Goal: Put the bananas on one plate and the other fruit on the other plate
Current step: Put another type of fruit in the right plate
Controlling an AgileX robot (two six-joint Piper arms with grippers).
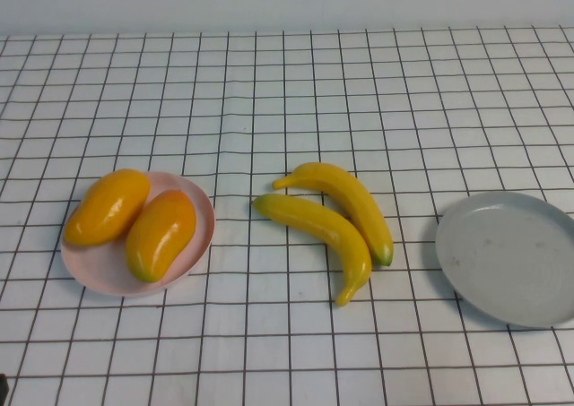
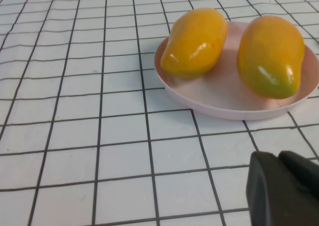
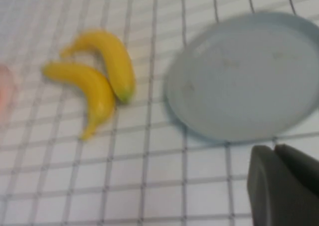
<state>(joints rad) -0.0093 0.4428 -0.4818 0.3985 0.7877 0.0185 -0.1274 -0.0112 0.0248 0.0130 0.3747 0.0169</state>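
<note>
High view: bananas at pink plate's 3 o'clock look light, slick; grip mid-length; left gripper and right gripper jaws pressed together, empty.

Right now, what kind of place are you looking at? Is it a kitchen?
Probably not a kitchen, more a practice table: a white black-gridded tablecloth, two shiny plastic-looking yellow bananas, and two dark grippers, left and right, both shut, the left still, the right moving.
</note>
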